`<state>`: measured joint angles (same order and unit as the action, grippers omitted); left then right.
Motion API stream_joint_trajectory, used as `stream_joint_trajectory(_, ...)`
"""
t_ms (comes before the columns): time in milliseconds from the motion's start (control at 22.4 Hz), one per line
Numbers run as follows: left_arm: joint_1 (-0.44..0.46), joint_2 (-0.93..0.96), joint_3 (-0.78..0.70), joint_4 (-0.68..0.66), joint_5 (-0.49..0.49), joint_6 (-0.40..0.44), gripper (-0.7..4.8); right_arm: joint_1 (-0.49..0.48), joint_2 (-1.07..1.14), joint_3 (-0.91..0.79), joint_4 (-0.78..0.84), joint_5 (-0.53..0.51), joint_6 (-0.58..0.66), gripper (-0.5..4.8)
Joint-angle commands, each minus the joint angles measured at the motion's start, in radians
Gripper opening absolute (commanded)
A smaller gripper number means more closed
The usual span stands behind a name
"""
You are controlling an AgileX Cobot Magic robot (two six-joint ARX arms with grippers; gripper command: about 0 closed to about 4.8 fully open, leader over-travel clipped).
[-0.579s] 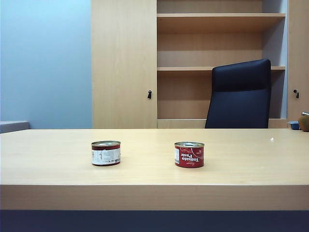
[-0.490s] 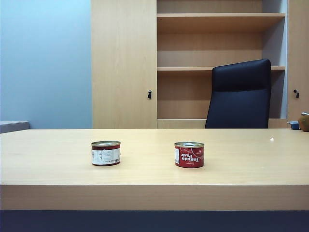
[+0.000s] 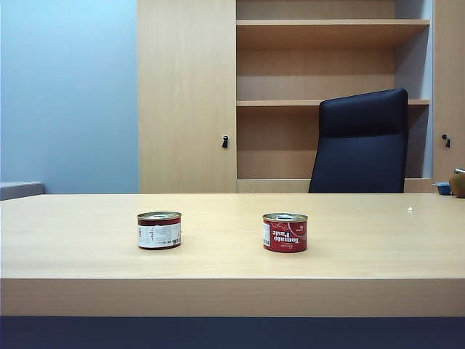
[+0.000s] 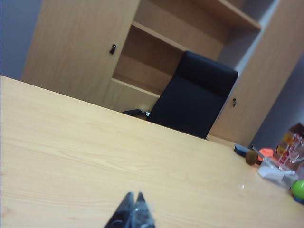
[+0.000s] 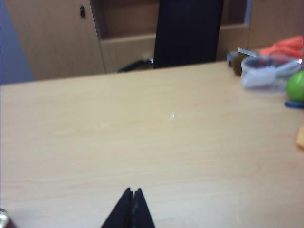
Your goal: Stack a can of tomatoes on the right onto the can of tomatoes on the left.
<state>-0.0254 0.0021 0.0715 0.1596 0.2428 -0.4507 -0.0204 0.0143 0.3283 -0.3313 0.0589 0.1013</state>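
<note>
We see only the pressed-together tips of each hand, left (image 4: 134, 203) and right (image 5: 132, 199); the clutter (image 5: 268, 71) at the desk's far edge is blurred.

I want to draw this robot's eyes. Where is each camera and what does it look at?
Exterior view: low in front of the table, facing both cans, left can and right can; no robot parts show.
Left wrist view: on the left arm, looking across the table; the shut left claw shows.
Right wrist view: on the right arm, looking across the table; the shut right claw shows.
All three share the black chair.
</note>
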Motion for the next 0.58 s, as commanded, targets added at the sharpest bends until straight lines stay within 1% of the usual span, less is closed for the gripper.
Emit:
stream_joint_trajectory(45, 0.005, 0.016, 0.08, -0.146, 0.047, -0.004, -0.05, 0.001, 0.094, 0.121, -0.127, -0.138, -0.006, -0.06)
stream_joint_trajectory(89, 0.005, 0.03, 0.098, -0.163, 0.061, 0.021, -0.05, 0.001, 0.127, 0.142, -0.148, -0.177, -0.018, -0.05)
stream_joint_trajectory(134, 0.005, 0.051, 0.122, -0.182, 0.096, 0.069, -0.05, 0.001, 0.174, 0.17, -0.168, -0.226, -0.053, -0.05)
stream_joint_trajectory(178, 0.005, 0.108, 0.161, -0.207, 0.149, 0.164, -0.05, 0.005, 0.258, 0.213, -0.194, -0.291, -0.124, -0.04)
stream_joint_trajectory(223, 0.005, 0.166, 0.187, -0.216, 0.185, 0.22, -0.05, 0.012, 0.329, 0.242, -0.205, -0.322, -0.159, 0.07)
stream_joint_trajectory(267, 0.003, 0.258, 0.22, -0.218, 0.237, 0.269, -0.05, 0.032, 0.426, 0.278, -0.211, -0.327, -0.185, 0.58)
stream_joint_trajectory(312, 0.001, 0.323, 0.242, -0.218, 0.268, 0.294, -0.05, 0.053, 0.492, 0.3, -0.211, -0.326, -0.195, 1.06)
stream_joint_trajectory(356, -0.002, 0.415, 0.274, -0.217, 0.307, 0.326, -0.05, 0.099, 0.593, 0.334, -0.208, -0.326, -0.216, 1.63)
stream_joint_trajectory(401, -0.008, 0.497, 0.302, -0.217, 0.323, 0.346, -0.05, 0.137, 0.663, 0.353, -0.195, -0.323, -0.218, 1.64)
stream_joint_trajectory(445, -0.017, 0.591, 0.337, -0.218, 0.326, 0.371, -0.05, 0.204, 0.76, 0.377, -0.16, -0.323, -0.218, 1.72)
stream_joint_trajectory(490, -0.03, 0.687, 0.376, -0.219, 0.338, 0.373, -0.05, 0.299, 0.889, 0.4, -0.083, -0.297, -0.234, 1.87)
stream_joint_trajectory(535, -0.039, 0.734, 0.397, -0.222, 0.351, 0.372, -0.05, 0.341, 0.945, 0.408, -0.043, -0.271, -0.254, 2.11)
stream_joint_trajectory(579, -0.045, 0.765, 0.413, -0.226, 0.365, 0.373, -0.05, 0.392, 1.017, 0.417, 0.015, -0.23, -0.289, 2.53)
